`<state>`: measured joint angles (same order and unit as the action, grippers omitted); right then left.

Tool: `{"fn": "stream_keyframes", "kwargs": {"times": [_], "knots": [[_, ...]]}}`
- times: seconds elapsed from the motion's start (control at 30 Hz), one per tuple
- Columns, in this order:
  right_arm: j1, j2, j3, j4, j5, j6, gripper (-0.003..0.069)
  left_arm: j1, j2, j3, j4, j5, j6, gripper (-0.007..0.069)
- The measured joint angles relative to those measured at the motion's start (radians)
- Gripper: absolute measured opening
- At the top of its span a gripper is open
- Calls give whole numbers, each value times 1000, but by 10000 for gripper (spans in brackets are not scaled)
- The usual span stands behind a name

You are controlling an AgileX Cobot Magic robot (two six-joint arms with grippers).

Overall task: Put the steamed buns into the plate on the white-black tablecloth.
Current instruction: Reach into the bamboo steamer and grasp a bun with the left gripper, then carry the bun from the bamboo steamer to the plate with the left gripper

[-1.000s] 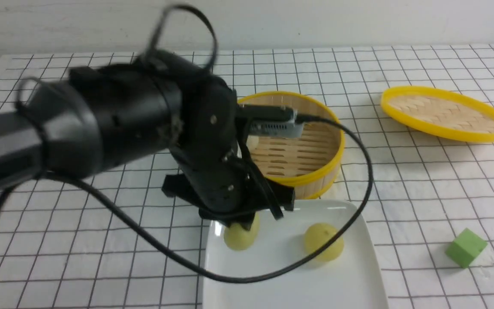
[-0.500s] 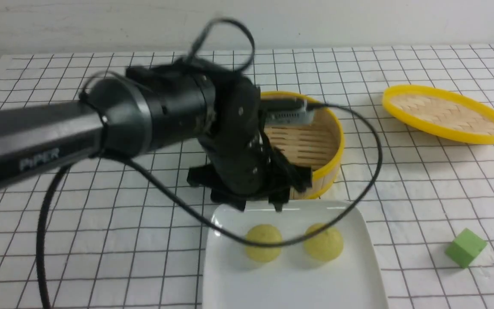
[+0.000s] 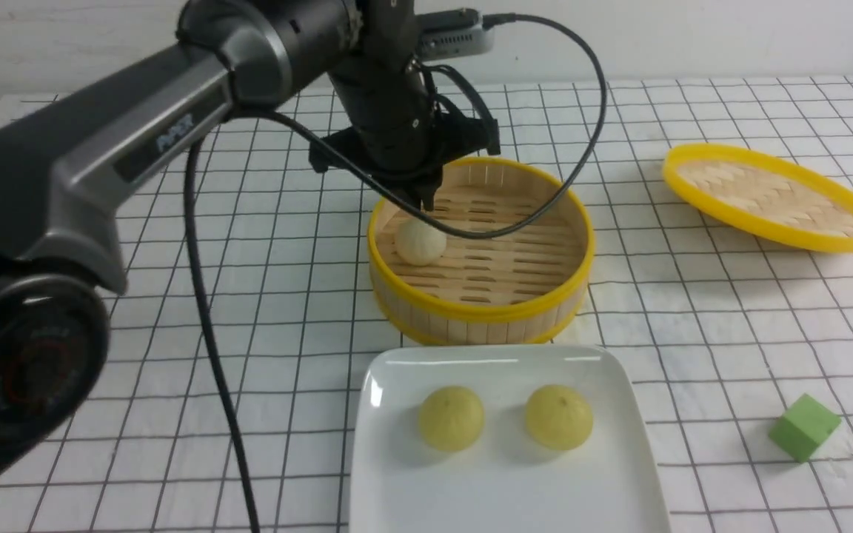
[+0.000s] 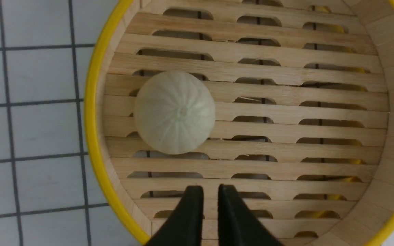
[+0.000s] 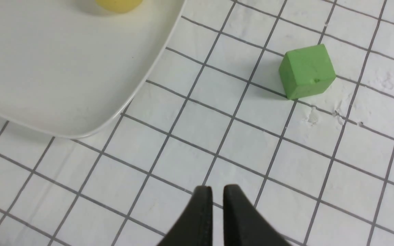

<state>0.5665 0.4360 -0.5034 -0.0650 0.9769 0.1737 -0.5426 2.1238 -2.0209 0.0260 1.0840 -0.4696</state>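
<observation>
Two pale yellow-green steamed buns lie side by side in the white plate on the white-black tablecloth. An off-white bun sits alone on the slats of the bamboo steamer basket, near its left wall. My left gripper hangs just above and behind that bun. In the left wrist view its fingers stand almost together, empty, beside the bun. My right gripper is shut over bare cloth next to the plate's corner.
The yellow-rimmed bamboo lid rests tilted at the back right. A green cube lies right of the plate. The left arm's black cable droops across the cloth left of the plate.
The left gripper let go of a yellow-green bun on the plate, rose and swung back over the basket. Its jaws opened wide, then closed again.
</observation>
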Motion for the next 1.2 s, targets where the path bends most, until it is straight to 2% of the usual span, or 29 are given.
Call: {"fn": "stream_keyframes", "kwargs": {"times": [0.07, 0.1, 0.17, 0.27, 0.37, 0.5, 0.6, 0.67, 0.7, 0.73, 0.8, 1.03, 1.2], "knots": [[0, 0, 0, 0, 0, 0, 78, -1, 26, -6, 4, 5, 0, 206], [0, 0, 0, 0, 0, 0, 78, -1, 26, -6, 4, 5, 0, 206], [0, 0, 0, 0, 0, 0, 82, -1, 54, -7, 27, -6, 0, 302], [0, 0, 0, 0, 0, 0, 85, -1, 71, -7, 58, -45, 0, 372], [0, 0, 0, 0, 0, 0, 90, -1, 93, -7, 84, -92, 0, 408], [0, 0, 0, 0, 0, 0, 96, -1, 125, -7, 88, -130, 0, 405], [0, 0, 0, 0, 0, 0, 100, -1, 162, -7, 85, -154, 0, 332], [0, 0, 0, 0, 0, 0, 102, -1, 163, -8, 75, -145, 1, 218], [0, 0, 0, 0, 0, 0, 103, -1, 163, -8, 75, -143, 1, 218], [0, 0, 0, 0, -1, 0, 104, -3, 152, -11, 75, -125, 5, 127], [0, 0, 0, 0, -1, 0, 107, -11, 116, -13, 75, -83, 22, 43], [0, 0, 0, 0, -5, 0, 113, -78, -139, -61, 110, 124, 117, 29], [0, -1, 0, 0, -8, 0, 118, -140, -359, 27, 153, 151, 121, 29]]}}
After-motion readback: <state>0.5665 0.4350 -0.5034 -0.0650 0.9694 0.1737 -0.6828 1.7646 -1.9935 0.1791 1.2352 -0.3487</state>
